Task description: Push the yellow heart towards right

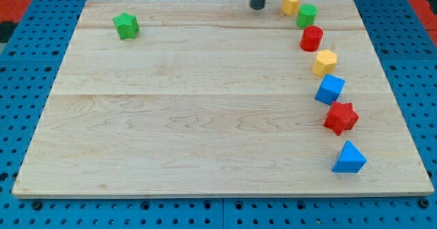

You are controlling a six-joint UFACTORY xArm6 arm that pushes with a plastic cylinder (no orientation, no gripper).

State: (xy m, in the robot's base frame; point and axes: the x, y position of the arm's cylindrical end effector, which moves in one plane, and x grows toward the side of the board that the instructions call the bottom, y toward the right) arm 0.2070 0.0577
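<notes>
1. Nearest the view's bottom, well below the yellow heart [291, 2], lie a blue triangle [349, 158], red star [341, 117] and blue cube [330, 89].
2. The yellow heart sits at the board's [205, 119] top edge, touching a green cylinder [306, 15].
3. My tip [257, 6] stands just left of the heart; there are no jaws, only a rod.
4. The heart looks light, rigid, likely slippery: push its left face squarely.

a robot lab or test bench: a pale wooden board [205, 119] lies on a blue metal plate [27, 72] drilled with a regular grid of holes, the sort used for bolting down equipment. small coloured toy blocks sit on the board, and red shows at the view's top corners
</notes>
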